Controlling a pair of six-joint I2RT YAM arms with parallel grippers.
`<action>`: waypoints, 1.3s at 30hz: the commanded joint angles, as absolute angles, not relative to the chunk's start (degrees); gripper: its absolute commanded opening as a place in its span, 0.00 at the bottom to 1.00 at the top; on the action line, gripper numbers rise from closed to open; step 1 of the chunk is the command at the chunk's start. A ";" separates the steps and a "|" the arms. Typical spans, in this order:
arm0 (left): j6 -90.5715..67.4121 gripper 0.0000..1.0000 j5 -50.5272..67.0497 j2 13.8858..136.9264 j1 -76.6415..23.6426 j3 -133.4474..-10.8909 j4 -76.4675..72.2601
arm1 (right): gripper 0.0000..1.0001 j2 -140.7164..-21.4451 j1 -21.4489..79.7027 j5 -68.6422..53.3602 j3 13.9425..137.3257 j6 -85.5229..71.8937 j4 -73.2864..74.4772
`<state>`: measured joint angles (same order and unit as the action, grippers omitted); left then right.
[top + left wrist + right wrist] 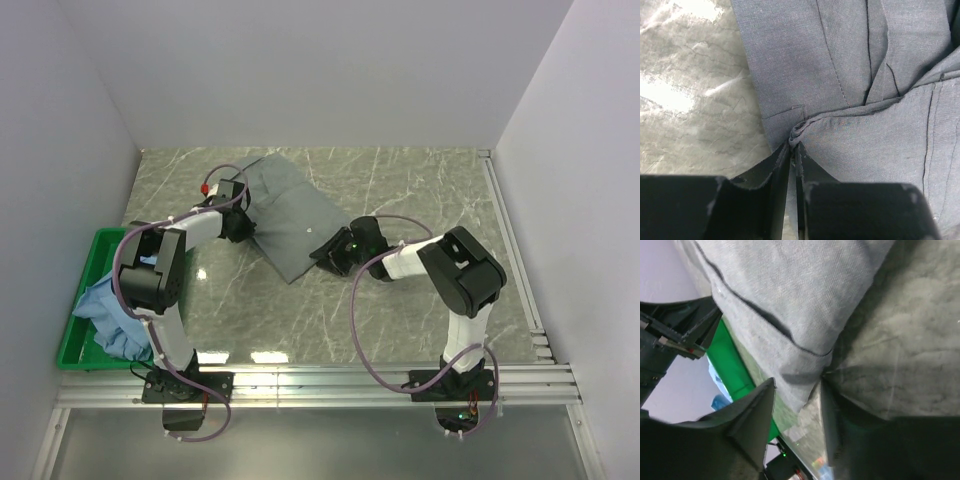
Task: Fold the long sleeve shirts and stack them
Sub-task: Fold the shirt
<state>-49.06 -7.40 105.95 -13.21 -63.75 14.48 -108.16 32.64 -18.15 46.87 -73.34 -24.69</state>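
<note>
**Grey-green cloth pinched at one edge, its corner between parted fingers**

Grey-green cloth takes up the middle of the scene: the grey-green shirt lies folded into a rough oblong on the marble-patterned table, set at a slant, with its far end towards the back wall and its near corner pointing at the arms. It rests flat on the stone, left of the table's middle.

The left gripper is at the shirt's left edge. In the left wrist view its two dark fingers stand almost together, with only a thin slit between them. A small bunched fold of the shirt's edge is nipped at their tips. Seams and a placket run across the cloth beyond the pinch, and bare table shows to the left of it.

The right gripper is at the shirt's near corner. In the right wrist view its fingers stand clearly apart, and the folded corner of the cloth reaches down into the gap between them. Whether the pads press on the cloth cannot be told from here.

The green bin sits at the table's left edge, beside the left arm. The light blue shirt lies crumpled in it, well apart from the grey-green one.
</note>
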 commanded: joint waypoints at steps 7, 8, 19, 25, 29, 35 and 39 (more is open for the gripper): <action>-50.71 0.19 -3.08 103.37 -13.36 -55.74 24.00 | 0.00 -109.51 32.17 -13.71 49.22 -65.94 -16.99; -50.97 0.20 -2.38 102.66 -13.45 -54.77 23.99 | 0.00 -108.99 31.82 -14.06 49.48 -64.70 -15.92; -52.03 0.37 0.79 88.80 -26.45 -46.85 26.10 | 0.00 -110.83 21.37 -13.02 69.68 -23.35 23.33; -48.26 0.62 0.18 77.28 -26.63 -47.63 28.12 | 0.12 -111.89 19.86 -5.63 77.25 -14.16 32.16; -45.80 0.75 -2.81 73.74 -26.72 -49.48 27.86 | 0.35 -106.64 20.39 -8.34 77.26 -15.90 31.21; -45.88 0.71 -3.69 78.30 -24.44 -52.64 25.40 | 0.43 -94.76 25.91 -9.50 74.18 -15.83 25.32; -45.70 0.70 -2.55 82.43 -20.23 -53.96 24.70 | 0.43 -93.25 35.92 -5.29 75.23 -5.03 23.55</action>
<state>-47.03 -2.39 80.44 -23.16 -51.81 25.85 -95.29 29.76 -8.23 73.93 -13.54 26.20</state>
